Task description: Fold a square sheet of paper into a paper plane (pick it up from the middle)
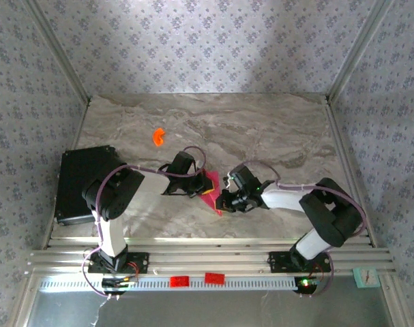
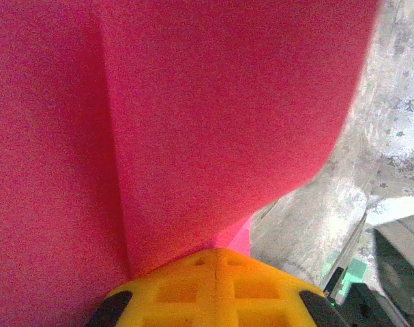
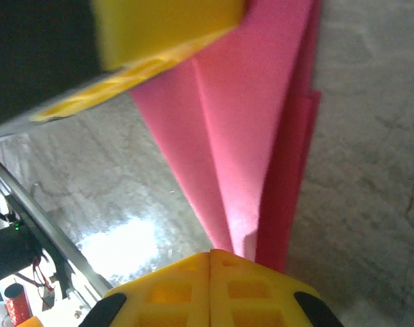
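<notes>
The magenta-pink paper plane (image 1: 211, 185) is a folded, creased piece spanning between my two grippers near the table's front middle. My left gripper (image 1: 197, 182) is shut on its wide end, where pink paper (image 2: 193, 122) with one long crease rises from the closed yellow fingertips (image 2: 217, 253). My right gripper (image 1: 224, 198) is starting to open at the narrow end. There the folded layers (image 3: 247, 136) taper down to its fingertips (image 3: 210, 253), slipping behind the right-hand finger. A yellow finger (image 3: 166, 27) of the left gripper lies over the far end of the paper.
A small orange plastic piece (image 1: 158, 137) lies on the marble table (image 1: 275, 129) behind the left arm. A black box (image 1: 77, 180) sits at the left edge. Metal rails (image 1: 207, 255) run along the near edge, and patterned walls close in the sides.
</notes>
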